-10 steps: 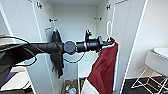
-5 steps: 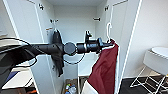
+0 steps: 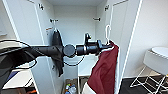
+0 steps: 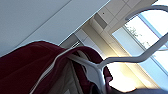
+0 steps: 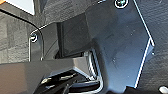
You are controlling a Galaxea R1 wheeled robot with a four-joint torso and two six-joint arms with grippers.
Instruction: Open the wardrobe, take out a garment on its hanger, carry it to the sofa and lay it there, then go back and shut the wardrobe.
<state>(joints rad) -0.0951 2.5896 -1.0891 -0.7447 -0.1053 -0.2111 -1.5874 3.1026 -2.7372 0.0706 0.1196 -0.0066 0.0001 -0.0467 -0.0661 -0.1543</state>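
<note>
The white wardrobe [image 3: 75,25] stands open in the head view, both doors swung wide. My left arm reaches across it from the left. The left gripper [image 3: 109,46] is shut on the neck of the thin white hanger [image 3: 107,31], whose hook rises above the fingers. The maroon garment [image 3: 106,70] hangs from it in front of the right door, a white edge showing along its side. In the left wrist view the hanger [image 4: 120,60] curves over the maroon collar [image 4: 25,65]. The right wrist view shows dark robot parts over dark floor.
A dark garment [image 3: 58,50] hangs on a hook at the wardrobe's left inside. Bottles [image 3: 71,88] sit in a compartment at its bottom. A white wire-legged chair [image 3: 155,62] stands at the right on dark floor. A white wall lies beyond the right door [image 3: 122,30].
My left arm with the hanger and jacket has shifted slightly down in the picture. Nothing else has visibly moved.
</note>
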